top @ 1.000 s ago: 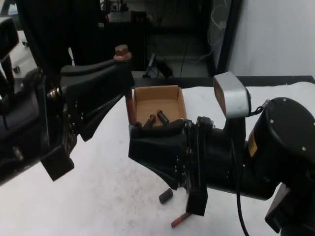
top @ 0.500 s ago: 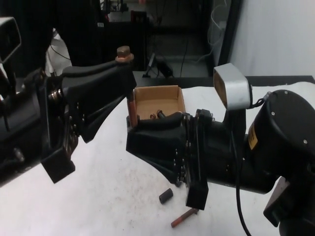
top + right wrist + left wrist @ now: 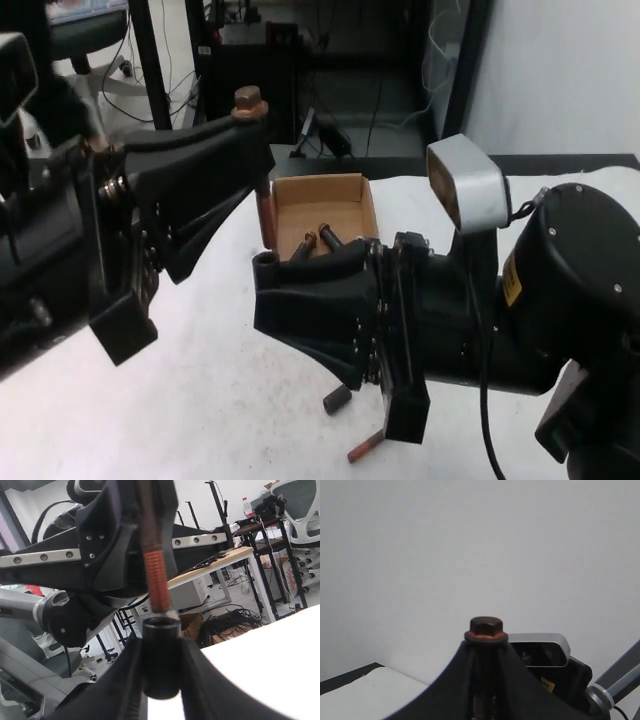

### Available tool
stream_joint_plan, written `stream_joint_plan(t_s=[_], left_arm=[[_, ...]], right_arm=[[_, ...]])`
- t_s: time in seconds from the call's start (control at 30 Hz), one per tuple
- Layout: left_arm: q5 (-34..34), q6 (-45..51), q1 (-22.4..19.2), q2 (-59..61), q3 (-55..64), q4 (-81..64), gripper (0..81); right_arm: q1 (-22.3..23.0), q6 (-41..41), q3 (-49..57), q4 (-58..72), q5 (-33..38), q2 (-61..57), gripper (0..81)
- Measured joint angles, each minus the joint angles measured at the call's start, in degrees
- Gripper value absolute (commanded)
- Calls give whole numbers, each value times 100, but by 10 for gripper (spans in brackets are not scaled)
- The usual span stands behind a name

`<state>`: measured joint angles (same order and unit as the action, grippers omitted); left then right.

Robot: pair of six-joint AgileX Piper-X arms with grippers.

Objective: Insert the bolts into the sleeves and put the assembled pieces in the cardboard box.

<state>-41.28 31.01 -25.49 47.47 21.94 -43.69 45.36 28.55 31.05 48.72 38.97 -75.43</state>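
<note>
— What is the worktop (image 3: 200, 380) carrying?
— It is showing white and speckled with grime. The box (image 3: 318, 205) is sitting at its far side, with two assembled pieces (image 3: 330, 237) lying inside. A loose sleeve (image 3: 337, 399) and a loose bolt (image 3: 366, 447) are lying near each other at the near side, beside the right arm (image 3: 560, 290). Dark racks (image 3: 250, 50) are standing behind, and a pale wall (image 3: 560, 70) is rising to the right.
— And the arms?
— The left arm (image 3: 60, 240) is hanging above the worktop, the left jaws clamping a bolt (image 3: 486, 629) upright, head up. The right jaws are clamping a sleeve (image 3: 161, 662) just below it, in front of the box.
— What are the wrist views adding?
— The left one is showing the bolt's hexagonal head poking above the jaws. The right one is showing, close up, the threaded end meeting the sleeve's mouth, plus a desk (image 3: 220, 562) and a chair (image 3: 300, 500) beyond.
— Anything differing from half a second ago?
— The right arm is sitting slightly lower and nearer the left arm, now covering part of the loose bolt. The bolt is staying where it was.
</note>
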Motion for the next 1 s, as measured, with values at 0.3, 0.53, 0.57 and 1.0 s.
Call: stream_joint_plan(t_s=[0.3, 0.53, 0.57, 1.0], left_arm=[[0, 0, 0, 0, 0, 0, 2], [-64, 0, 0, 0, 0, 20, 2], [-68, 0, 0, 0, 0, 40, 2], [-134, -87, 0, 0, 0, 262, 2]], right_arm=[[0, -111, 0, -114, 0, 0, 8], [0, -111, 0, -36, 0, 0, 8], [0, -111, 0, -27, 0, 0, 8], [0, -124, 7, 53, 13, 0, 8]])
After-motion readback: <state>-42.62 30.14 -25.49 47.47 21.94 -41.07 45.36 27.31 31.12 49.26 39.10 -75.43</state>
